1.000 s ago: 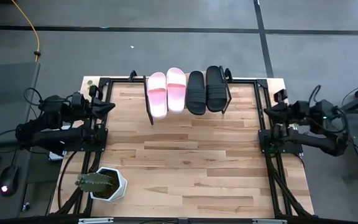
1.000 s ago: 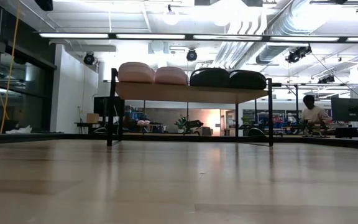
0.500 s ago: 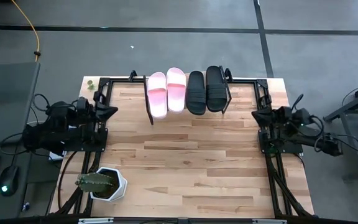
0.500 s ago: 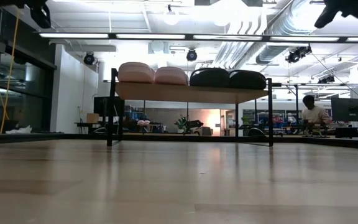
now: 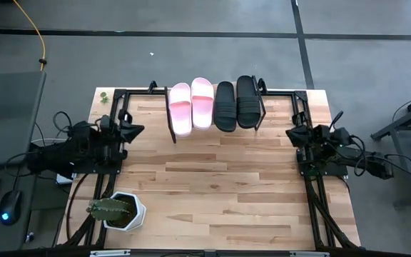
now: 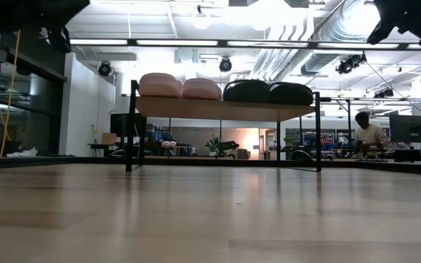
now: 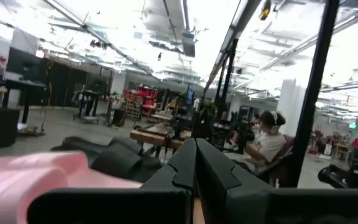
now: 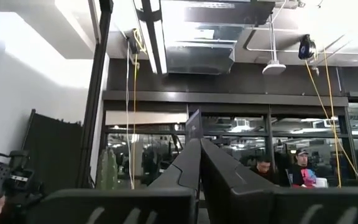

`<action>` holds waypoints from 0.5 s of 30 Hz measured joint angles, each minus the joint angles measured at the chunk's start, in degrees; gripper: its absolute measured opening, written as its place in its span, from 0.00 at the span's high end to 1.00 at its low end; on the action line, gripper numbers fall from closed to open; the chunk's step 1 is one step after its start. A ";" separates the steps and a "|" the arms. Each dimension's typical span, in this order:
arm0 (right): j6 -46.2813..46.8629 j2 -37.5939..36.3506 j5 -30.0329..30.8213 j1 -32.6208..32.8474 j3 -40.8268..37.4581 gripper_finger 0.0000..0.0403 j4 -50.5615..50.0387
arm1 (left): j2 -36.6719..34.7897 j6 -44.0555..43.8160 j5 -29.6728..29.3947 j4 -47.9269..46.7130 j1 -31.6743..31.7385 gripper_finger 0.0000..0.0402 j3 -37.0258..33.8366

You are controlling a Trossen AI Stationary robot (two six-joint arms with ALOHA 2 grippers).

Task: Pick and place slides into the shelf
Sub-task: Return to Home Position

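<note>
**Ana:** Left gripper (image 5: 133,130) sat with fingers pressed together at the table's (image 5: 212,185) left edge. The right gripper (image 5: 291,134) was also closed and empty, at the right edge.

**Ben:** And the slides (image 5: 203,102)?

**Ana:** All four lay on the shelf (image 6: 225,109), pink pair (image 5: 180,107) beside black pair (image 5: 247,101). Placing looked finished. Only parking both arms remained, I judged, kept clear of the shelf.

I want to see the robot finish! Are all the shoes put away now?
Nearly finished. Done: two pink slides and two black slides sit side by side on the shelf. In hand: nothing; the left gripper and right gripper are shut and empty, out at the sides of the table. Left: no slides lie on the table, so probably just parking.
</note>
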 joint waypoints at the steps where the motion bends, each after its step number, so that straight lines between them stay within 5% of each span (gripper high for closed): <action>1: -0.09 0.00 0.00 0.00 0.00 1.00 -0.45 | 0.00 -0.12 -0.15 0.65 0.00 1.00 -0.86; 11: 0.26 0.00 0.01 0.00 -0.02 1.00 -2.46 | 0.00 -0.17 -0.10 13.35 0.00 1.00 -8.37; 15: 0.56 0.00 0.09 0.00 -0.04 1.00 -4.10 | 0.10 -0.97 -0.27 11.29 0.00 1.00 -9.76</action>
